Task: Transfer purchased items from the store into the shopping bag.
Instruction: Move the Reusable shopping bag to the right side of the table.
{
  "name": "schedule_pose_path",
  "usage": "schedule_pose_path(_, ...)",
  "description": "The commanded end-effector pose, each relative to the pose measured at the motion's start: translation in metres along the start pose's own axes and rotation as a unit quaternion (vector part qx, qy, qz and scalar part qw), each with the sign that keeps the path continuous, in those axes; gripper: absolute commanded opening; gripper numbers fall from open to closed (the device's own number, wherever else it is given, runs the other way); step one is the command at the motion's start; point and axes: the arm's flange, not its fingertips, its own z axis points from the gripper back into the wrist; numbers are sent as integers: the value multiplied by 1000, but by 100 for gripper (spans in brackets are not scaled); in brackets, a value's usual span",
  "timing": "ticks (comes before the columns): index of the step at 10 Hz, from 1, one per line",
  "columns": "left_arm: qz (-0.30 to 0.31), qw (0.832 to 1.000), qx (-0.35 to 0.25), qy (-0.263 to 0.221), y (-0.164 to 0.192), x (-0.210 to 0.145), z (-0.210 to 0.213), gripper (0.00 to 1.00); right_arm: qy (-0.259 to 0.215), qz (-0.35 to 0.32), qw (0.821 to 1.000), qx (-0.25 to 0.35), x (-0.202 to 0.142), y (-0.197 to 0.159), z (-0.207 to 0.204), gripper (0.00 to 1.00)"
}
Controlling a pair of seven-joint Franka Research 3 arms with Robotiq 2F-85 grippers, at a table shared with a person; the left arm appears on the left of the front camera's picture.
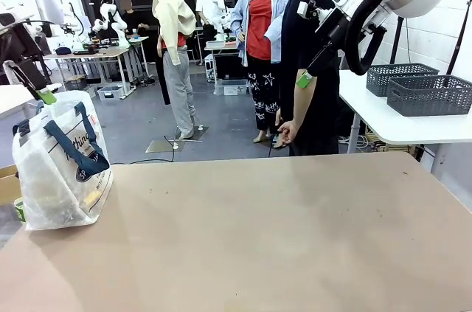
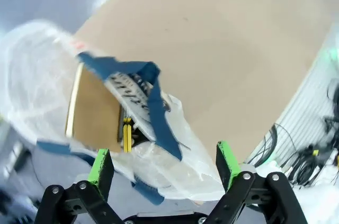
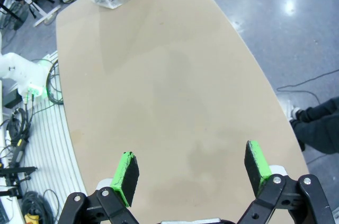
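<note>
Hovering with its jaws spread wide and empty, the left gripper (image 2: 165, 168) is looking straight down into the shopping bag (image 2: 106, 113), which is sitting just beyond its fingertips, mouth open between the navy handles. Inside, below the green pads, a flat brown cardboard box (image 2: 95, 110) is standing on edge beside a yellow packet (image 2: 127, 134). Farther right, the right gripper (image 3: 192, 173) is also hanging wide and empty over the bare table (image 3: 175, 86), the bag well ahead of it. Judging by this, packing is looking finished; any next move is calling for another item to appear.
</note>
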Motion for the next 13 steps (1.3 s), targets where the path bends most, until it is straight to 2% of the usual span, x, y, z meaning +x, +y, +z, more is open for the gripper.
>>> schedule_pose_path(1, -104, 992, -69, -28, -3, -8, 7, 100, 2, 1, 1000, -1, 0, 0, 0, 100)
schedule_pose_path(3, -192, 973, -68, -105, -7, -6, 6, 100, 2, 1, 1000, -1, 0, 0, 0, 100)
schedule_pose_path(5, -200, 959, -91, -181, -1, 1, 3, 100, 2, 1, 1000, -1, 0, 0, 0, 100)
schedule_pose_path(7, -216, 945, -108, -221, 3, 5, 0, 100, 2, 1, 1000, -1, 0, 0, 0, 100)
schedule_pose_path(8, -198, 945, -83, -246, 6, 5, -2, 100, 2, 1, 1000, -1, 0, 0, 0, 100)
schedule_pose_path(10, -204, 945, -62, -249, 2, 2, -8, 100, 2, 1, 1000, -1, 0, 0, 0, 100)
schedule_pose_path(11, -184, 951, -60, -240, 4, 3, -7, 100, 2, 1, 1000, -1, 0, 0, 0, 100)
schedule_pose_path(13, -194, 949, -79, -236, 8, 8, -2, 100, 2, 1, 1000, -1, 0, 0, 0, 100)
